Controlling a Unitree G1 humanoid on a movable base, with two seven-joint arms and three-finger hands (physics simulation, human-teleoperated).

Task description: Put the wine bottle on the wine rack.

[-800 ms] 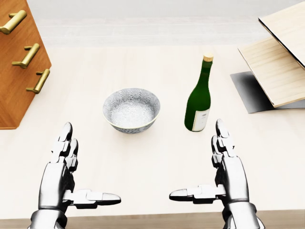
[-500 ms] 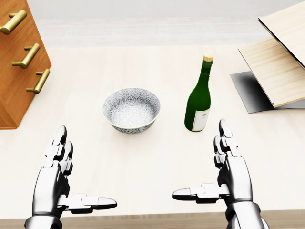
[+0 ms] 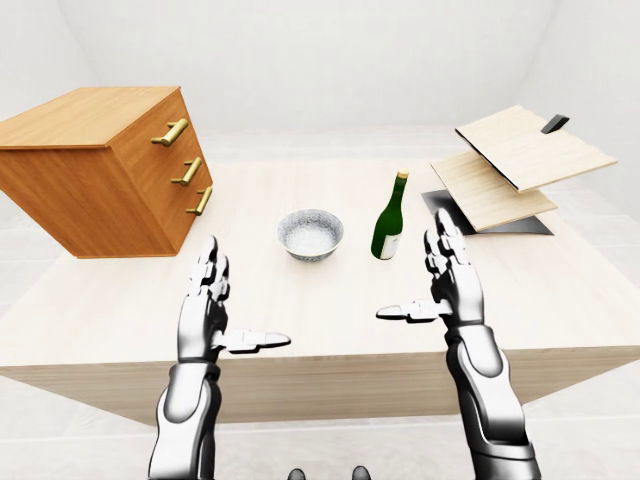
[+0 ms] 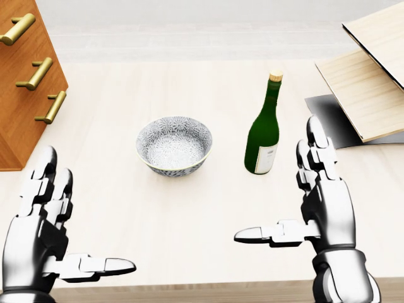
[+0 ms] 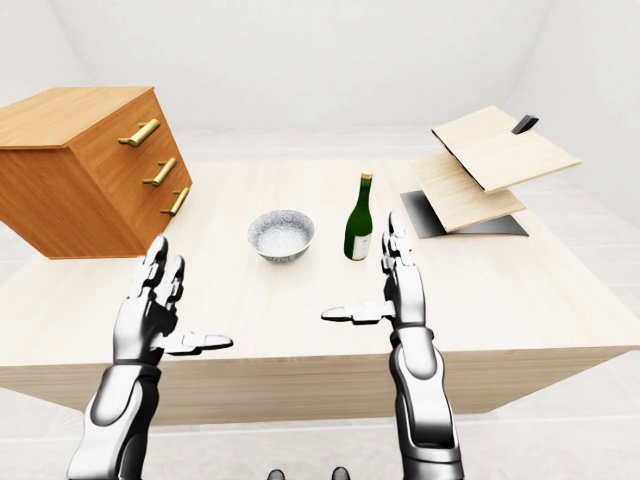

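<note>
green glass wine bottle with cork and pale label [image 4: 262,134] | upright on bench | slanted light-wood plank wine rack [image 3: 515,160] | right, apart

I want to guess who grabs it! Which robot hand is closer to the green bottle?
The right hand. It stands open in front and to the right of the wine bottle, while the left hand is far off, past the bowl.

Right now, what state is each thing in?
Bottle: upright on the table, corked, not held.
Bowl: upright, empty.
Rack: tilted boards, no bottle on it.
Drawers: all closed.
Left hand: open, holding nothing.
Right hand: open, in front and to the right of the bottle, apart from it.
</note>
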